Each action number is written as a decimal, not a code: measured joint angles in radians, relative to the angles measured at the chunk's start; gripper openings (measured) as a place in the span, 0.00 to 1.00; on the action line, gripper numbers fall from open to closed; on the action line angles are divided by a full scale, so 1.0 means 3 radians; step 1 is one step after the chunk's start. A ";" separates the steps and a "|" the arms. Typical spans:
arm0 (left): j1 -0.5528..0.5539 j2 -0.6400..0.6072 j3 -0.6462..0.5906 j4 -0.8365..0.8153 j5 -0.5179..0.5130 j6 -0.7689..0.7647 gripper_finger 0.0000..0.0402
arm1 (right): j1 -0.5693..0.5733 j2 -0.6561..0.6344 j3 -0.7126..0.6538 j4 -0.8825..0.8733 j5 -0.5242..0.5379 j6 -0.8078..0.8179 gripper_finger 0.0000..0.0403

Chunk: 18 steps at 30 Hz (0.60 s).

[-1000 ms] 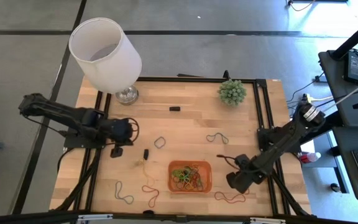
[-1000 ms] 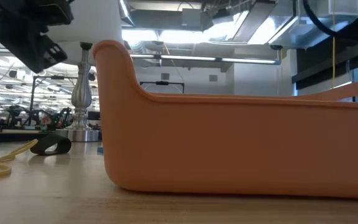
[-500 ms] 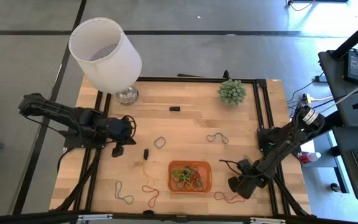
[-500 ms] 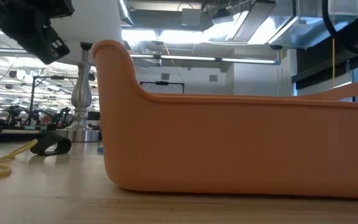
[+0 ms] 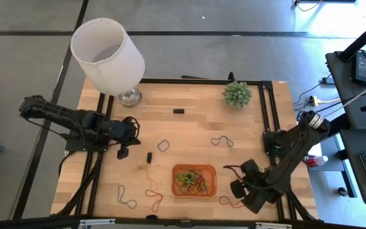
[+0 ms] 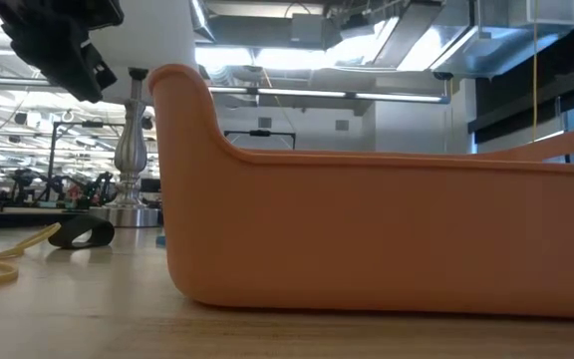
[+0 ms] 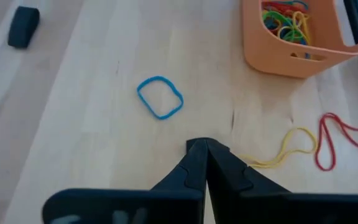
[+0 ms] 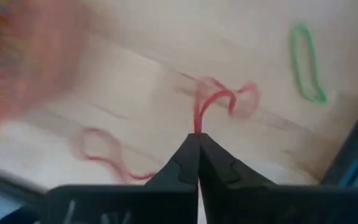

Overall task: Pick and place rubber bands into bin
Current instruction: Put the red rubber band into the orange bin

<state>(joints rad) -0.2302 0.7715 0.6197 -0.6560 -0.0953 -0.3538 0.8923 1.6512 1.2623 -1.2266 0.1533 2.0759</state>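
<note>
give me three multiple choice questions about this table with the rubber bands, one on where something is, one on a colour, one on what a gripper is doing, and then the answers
1. Where does the bin sit on the table in the high view?
A. At the far edge beside the lamp
B. Near the front edge, between the two arms
C. Under the small green plant

2. What colour is the closed loop lying ahead of the left gripper in the left wrist view?
A. Blue
B. Red
C. Yellow

3. What state is the right gripper in?
A. Wide open above the bin
B. Shut on a red rubber band
C. Shut on a black block

Answers:
1. B, the orange tray lies toward the front edge, with one arm on each side of it.
2. A, the loop on the wood is plainly blue.
3. B, the right wrist view shows the fingertips together with a red strand rising from between them.
</note>
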 joint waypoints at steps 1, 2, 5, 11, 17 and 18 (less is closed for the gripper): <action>0.0001 0.0000 0.0000 0.0006 -0.0007 0.0000 0.01 | -0.0025 0.0000 0.0176 -0.0156 0.0103 -0.0051 0.00; 0.0004 0.0000 0.0000 0.0007 -0.0023 0.0000 0.01 | -0.0046 0.0002 0.0345 -0.0345 0.0201 -0.0093 0.00; 0.0010 0.0001 0.0000 0.0006 -0.0054 0.0000 0.01 | -0.0151 0.0065 0.0847 -0.0704 0.0484 -0.0331 0.00; 0.0009 0.0001 0.0000 0.0005 -0.0054 0.0000 0.01 | -0.0515 0.0443 0.1661 -0.0765 0.0780 -0.1145 0.00; 0.0009 0.0002 0.0000 0.0006 -0.0045 0.0000 0.01 | -0.0784 0.1009 0.2287 -0.0520 0.0777 -0.1883 0.00; 0.0010 0.0001 0.0000 0.0005 -0.0045 0.0000 0.00 | -0.0802 0.1091 0.2370 -0.0452 0.0776 -0.1973 0.00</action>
<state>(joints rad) -0.2273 0.7719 0.6197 -0.6544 -0.1088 -0.3538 0.6517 1.9786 1.9732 -1.3621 0.3860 1.4838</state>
